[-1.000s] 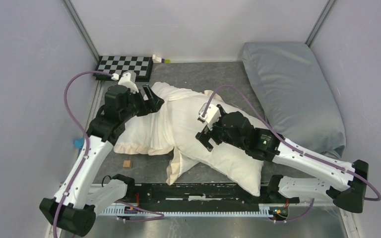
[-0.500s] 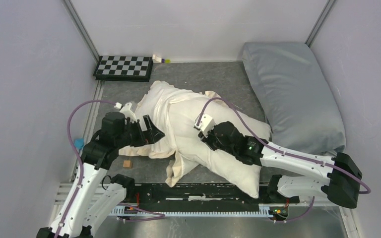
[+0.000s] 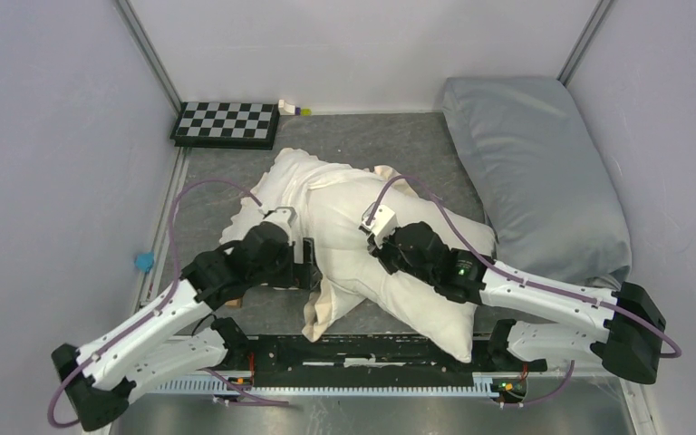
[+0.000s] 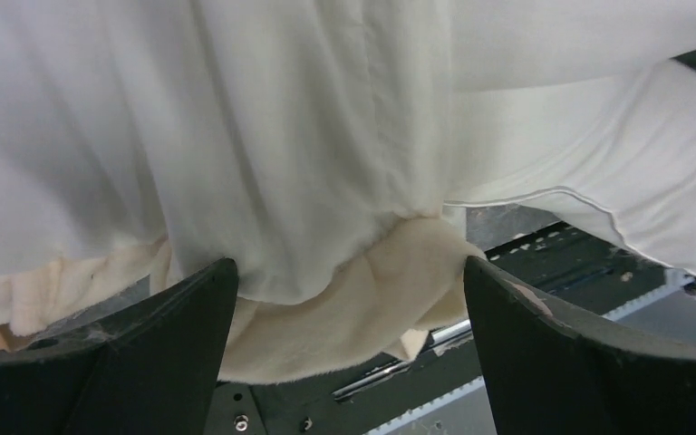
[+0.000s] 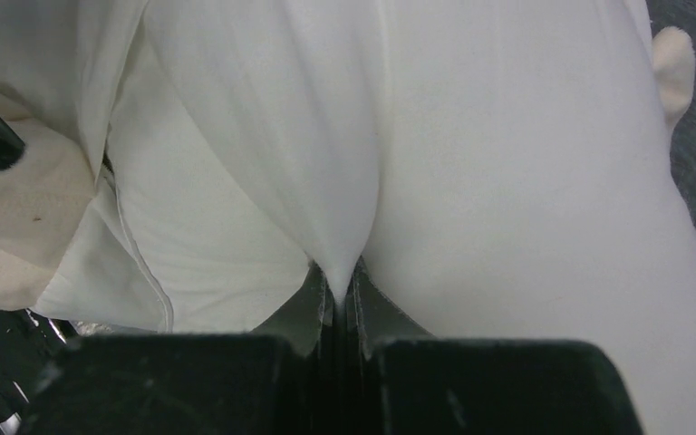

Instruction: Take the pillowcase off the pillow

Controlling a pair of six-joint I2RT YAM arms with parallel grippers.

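Since the earlier frame, the left gripper (image 4: 349, 272) has swung nearer and rightward to the pillowcase (image 3: 276, 186), wide open, holding nothing. The right gripper (image 5: 340, 283) is closed, pinching a fold of the pillow (image 3: 435, 313), mid-counter (image 3: 362, 136).

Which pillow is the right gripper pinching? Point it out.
The white pillow in the middle: the right gripper is shut on a fold of it. The blue-grey pillow lies by the right wall, no gripper on it.
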